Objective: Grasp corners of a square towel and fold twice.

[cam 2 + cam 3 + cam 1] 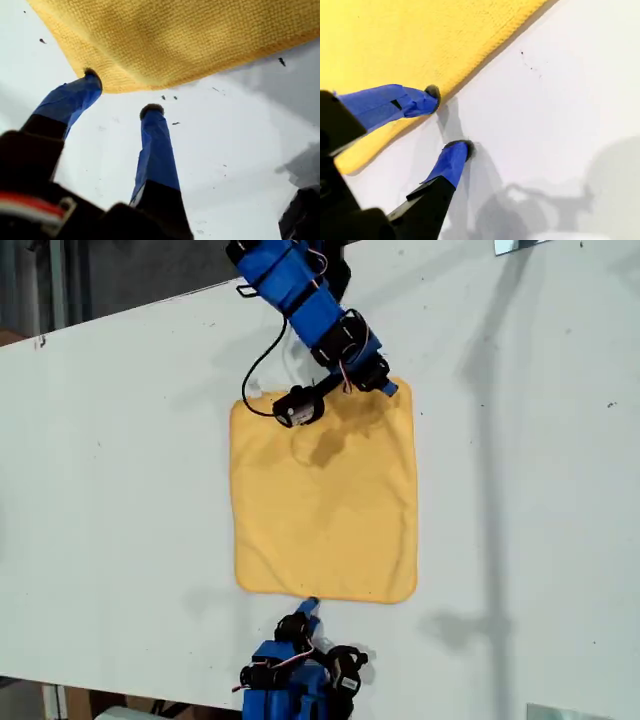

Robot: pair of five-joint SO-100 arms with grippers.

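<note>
— How is my first gripper [122, 92] set, and what is found at it?
— Its jaws are spread, with nothing clasped. One fingertip [92, 76] is above the rounded corner [125, 80] of the towel [325, 500]; the other is above the table [120, 490] just short of the cloth. In the exterior view this gripper [385, 388] is seen at the towel's far right corner.

— And my second gripper [449, 119]?
— It is also parted and empty. The towel's near edge is straddled: one fingertip [432, 92] is laid on the cloth, the other [465, 146] on bare table. In the exterior view it [308, 606] is placed near the middle of that near edge.

— Where is the towel, and how is it turned?
— It is spread flat and unfolded between the two grippers, around the middle of the table. Its edges are lined up with the exterior view's sides. Being roughly square, no clear long axis can be given.
</note>
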